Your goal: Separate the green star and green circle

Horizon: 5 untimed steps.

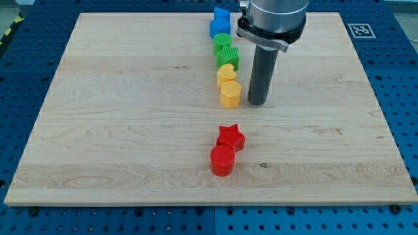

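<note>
1. No pincer on this arm: only a rod, my tip (257,103) down on the table (130,117).
2. Just right of yellow hexagon (230,94).
3. Green circle (222,42) touching green star (228,57), top centre.

On the wooden board (130,111), a column of blocks runs down from the top edge: two blue blocks (221,21), then the green circle (222,42) touching the green star (228,57), then two yellow blocks (228,85). My tip (257,103) rests just right of the lower yellow block. Nearer the bottom edge, a red star (230,137) touches a red cylinder (222,160).
</note>
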Tool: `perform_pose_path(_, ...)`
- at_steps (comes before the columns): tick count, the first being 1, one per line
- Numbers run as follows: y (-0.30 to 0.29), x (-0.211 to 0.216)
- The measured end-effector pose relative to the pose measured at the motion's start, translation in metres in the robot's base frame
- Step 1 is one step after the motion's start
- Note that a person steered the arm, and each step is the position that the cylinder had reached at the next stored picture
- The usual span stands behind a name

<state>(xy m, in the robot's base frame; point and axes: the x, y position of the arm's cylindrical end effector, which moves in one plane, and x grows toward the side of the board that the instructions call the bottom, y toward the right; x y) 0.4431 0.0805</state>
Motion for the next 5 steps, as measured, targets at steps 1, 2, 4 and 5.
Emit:
perform_pose_path(1,0.000,-0.007)
perform_pose_path(2,0.000,-0.020)
perform_pose_path(4,0.001,-0.077)
perform_pose_path(5,-0.001,-0.080)
